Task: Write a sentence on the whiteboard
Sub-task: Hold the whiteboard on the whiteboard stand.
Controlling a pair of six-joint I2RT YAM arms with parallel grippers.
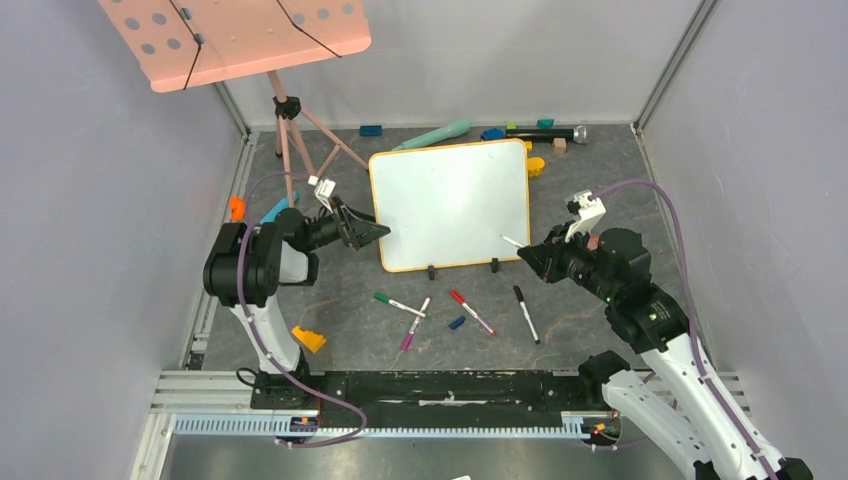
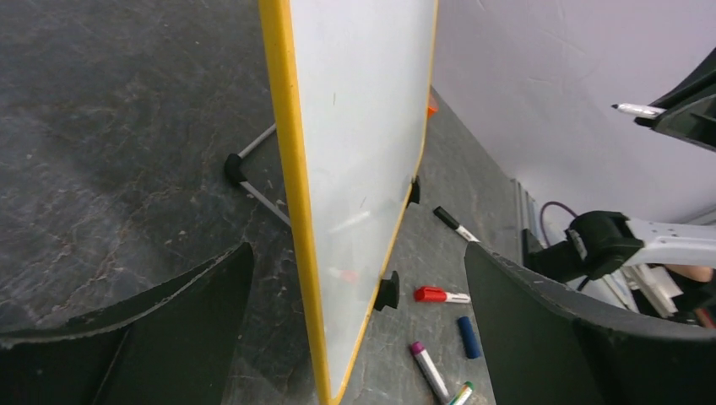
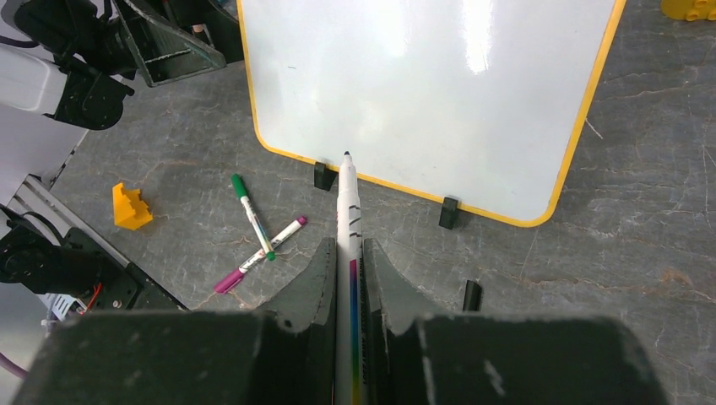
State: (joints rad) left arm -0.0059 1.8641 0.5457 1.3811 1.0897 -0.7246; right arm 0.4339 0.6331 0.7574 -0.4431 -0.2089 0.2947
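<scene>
- While propped on its black feet, the whiteboard is straddled at its left edge by the left gripper, jaws spread wide.
- A marker is clamped in the right gripper, tip near the board's lower right.

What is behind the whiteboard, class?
Behind the whiteboard lie a teal tube, a blue block and a yellow block at its edge. Whatever sits directly behind it is covered.

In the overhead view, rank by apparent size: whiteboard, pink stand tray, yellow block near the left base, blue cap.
1. whiteboard and pink stand tray: unranked, the tray is cropped and raised toward the camera.
2. yellow block
3. blue cap
</scene>
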